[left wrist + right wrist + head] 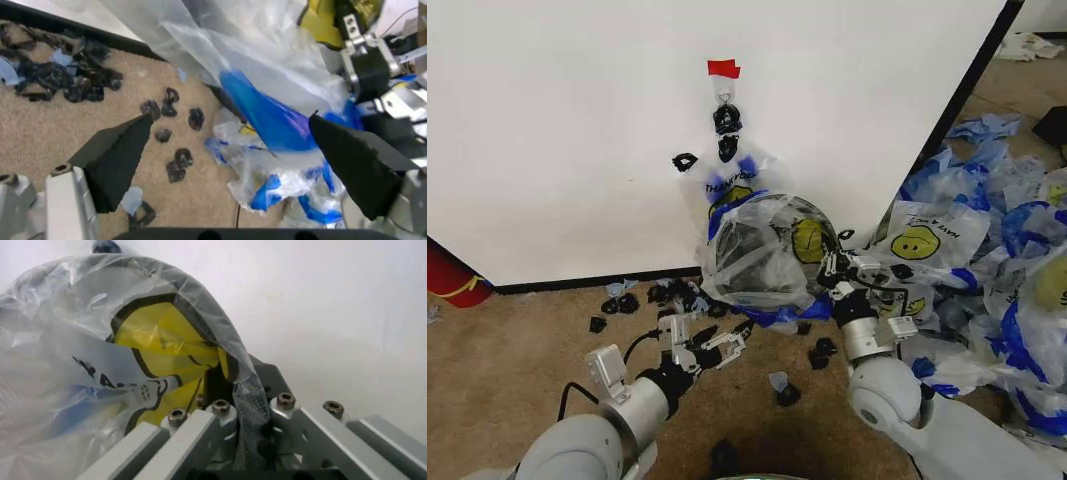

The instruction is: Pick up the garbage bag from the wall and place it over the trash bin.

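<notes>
Crinkly clear garbage bag [762,250] drapes round trash bin; right gripper [835,268] pinches it; left gripper [717,345] agape, empty.

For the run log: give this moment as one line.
garbage bag: draped over trash bin, at wall | right pincer: shut on bag edge | left pincer: open, low beside bin | spare bags: piled right

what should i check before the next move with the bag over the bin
1. Right end effector shut on the garbage bag: ok.
2. Left end effector open, short of the bag's blue edge: ok.
3. Bag draped over the trash bin: ok on top; far side cannot tell.
4. Another bag hangs on the wall hook: ok.
5. Floor scraps near the base: not ok.
</notes>
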You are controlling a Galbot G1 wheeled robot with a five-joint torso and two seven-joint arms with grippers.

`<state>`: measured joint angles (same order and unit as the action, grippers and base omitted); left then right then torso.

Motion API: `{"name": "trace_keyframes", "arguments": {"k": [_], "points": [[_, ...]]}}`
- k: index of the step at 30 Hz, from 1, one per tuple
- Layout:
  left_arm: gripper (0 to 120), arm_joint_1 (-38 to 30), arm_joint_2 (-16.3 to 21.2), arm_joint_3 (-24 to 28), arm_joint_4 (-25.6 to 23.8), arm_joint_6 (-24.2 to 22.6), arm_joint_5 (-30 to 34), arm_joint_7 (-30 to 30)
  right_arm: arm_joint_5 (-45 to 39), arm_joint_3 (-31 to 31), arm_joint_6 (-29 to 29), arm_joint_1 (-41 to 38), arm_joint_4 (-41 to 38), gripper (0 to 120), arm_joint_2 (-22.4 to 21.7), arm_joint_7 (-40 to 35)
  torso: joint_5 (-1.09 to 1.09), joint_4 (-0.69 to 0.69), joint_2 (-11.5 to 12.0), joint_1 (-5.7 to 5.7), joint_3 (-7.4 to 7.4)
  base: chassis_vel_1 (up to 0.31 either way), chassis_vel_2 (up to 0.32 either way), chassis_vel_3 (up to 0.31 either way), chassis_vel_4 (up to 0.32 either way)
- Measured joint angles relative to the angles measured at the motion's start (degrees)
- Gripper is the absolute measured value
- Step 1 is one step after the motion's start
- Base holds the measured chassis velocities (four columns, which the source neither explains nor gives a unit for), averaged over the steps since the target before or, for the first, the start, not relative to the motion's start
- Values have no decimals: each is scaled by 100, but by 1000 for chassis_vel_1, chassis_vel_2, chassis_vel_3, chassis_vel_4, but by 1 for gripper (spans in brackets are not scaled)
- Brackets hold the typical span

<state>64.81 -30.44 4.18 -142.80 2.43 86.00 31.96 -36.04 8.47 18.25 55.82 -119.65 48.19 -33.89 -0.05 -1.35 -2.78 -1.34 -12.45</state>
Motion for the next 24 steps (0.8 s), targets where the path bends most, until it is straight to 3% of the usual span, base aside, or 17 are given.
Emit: {"name": "trace_keyframes", "arguments": {"k": [16, 22, 24], "points": [[88, -38, -177, 4, 243, 107, -116, -83, 59, 19, -30, 110, -107, 0, -31, 9, 0, 0, 0, 0, 0, 0, 0, 0, 0], [61, 3, -220, 5, 278, 115, -198, -125, 66, 27, -37, 68, -47, 0, 5, 4, 0, 0, 0, 0, 0, 0, 0, 0, 0], [57, 11, -234, 9, 279, 116, -200, -127, 66, 32, -39, 58, -43, 0, 11, 2, 0, 0, 0, 0, 0, 0, 0, 0, 0]]}}
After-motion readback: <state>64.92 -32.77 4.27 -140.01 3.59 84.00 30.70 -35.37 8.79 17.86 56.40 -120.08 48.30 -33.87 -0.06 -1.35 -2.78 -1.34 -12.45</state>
